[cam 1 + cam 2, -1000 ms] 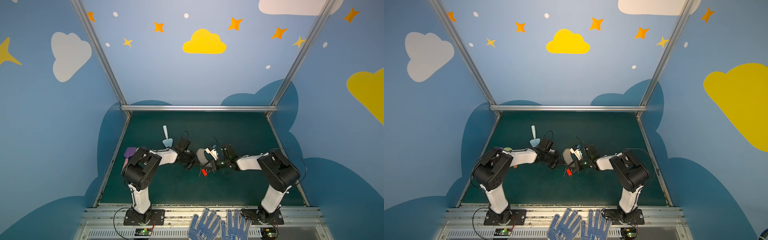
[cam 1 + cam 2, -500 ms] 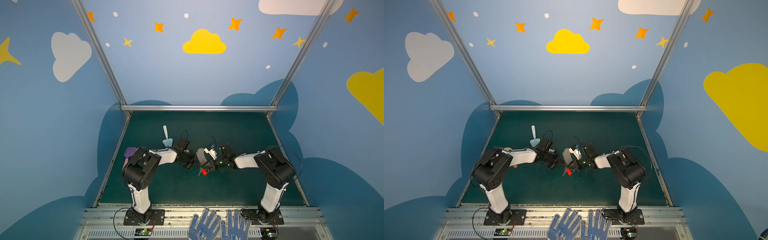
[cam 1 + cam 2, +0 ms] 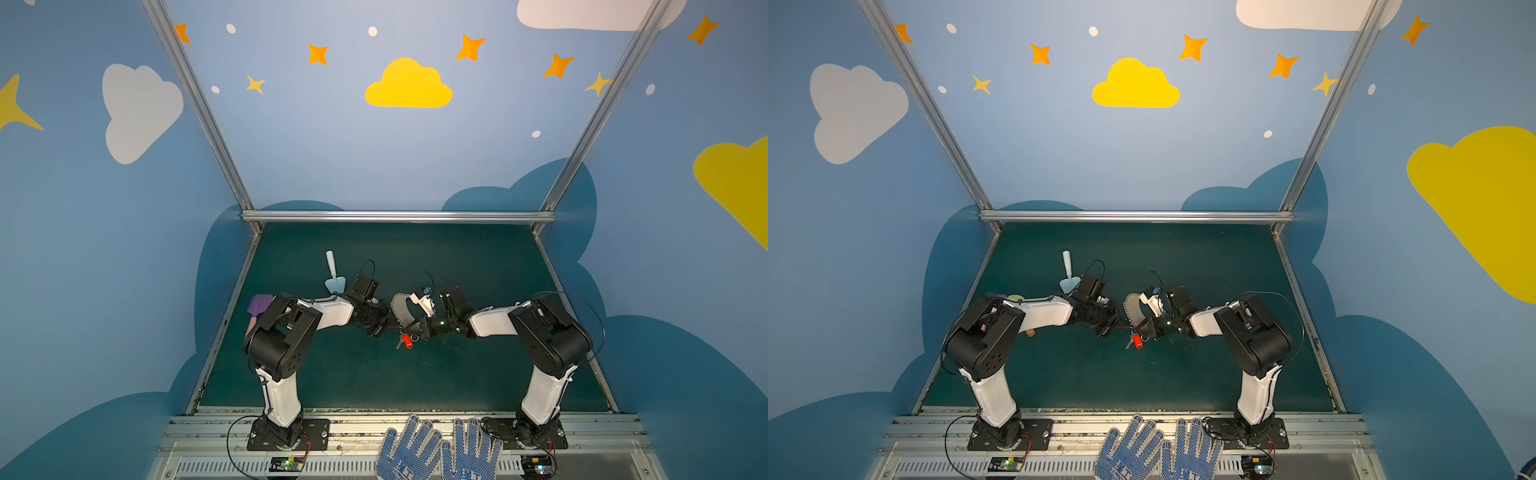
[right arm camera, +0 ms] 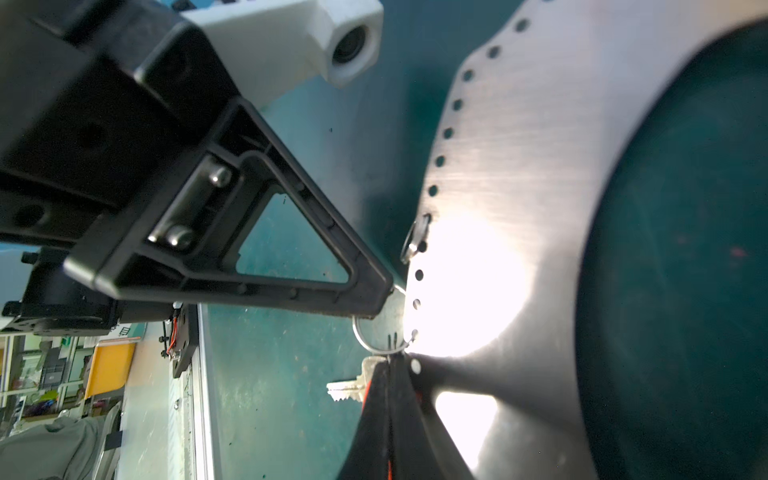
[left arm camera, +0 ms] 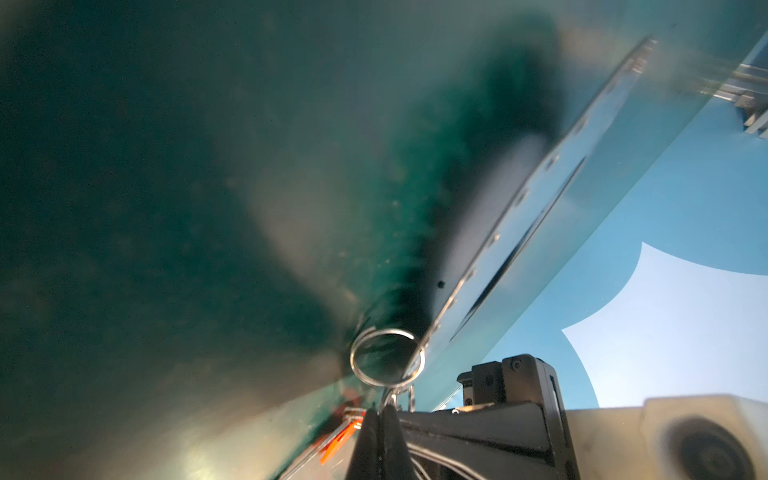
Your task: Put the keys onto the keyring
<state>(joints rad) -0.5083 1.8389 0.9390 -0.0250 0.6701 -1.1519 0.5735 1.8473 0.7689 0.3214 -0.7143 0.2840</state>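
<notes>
The keyring, a grey plate [image 3: 399,308] [image 4: 519,166] with a rim of tiny holes, stands tilted up off the mat between both arms. The left gripper [image 3: 384,328] [image 5: 380,409] is shut on a small wire ring [image 5: 386,357] at the plate's edge [image 5: 540,199]. The right gripper [image 3: 411,330] [image 4: 388,365] meets it from the other side, shut at the plate's edge by the ring. In the right wrist view the silver blade [image 4: 347,388] sticks out beside the fingers, just under the wire ring [image 4: 378,332]. In both top views the red head [image 3: 408,341] [image 3: 1137,340] hangs low under the tips.
A pale blue toy shovel [image 3: 332,274] lies behind the left wrist. A purple one [image 3: 258,307] lies by the left rail, partly under the left arm. Blue dotted gloves [image 3: 436,451] rest on the front frame. Metal rails [image 3: 232,307] border the green mat.
The right arm's elbow has shifted slightly to the left. Both grippers, the plate and the key stay almost where they were, still close together.
</notes>
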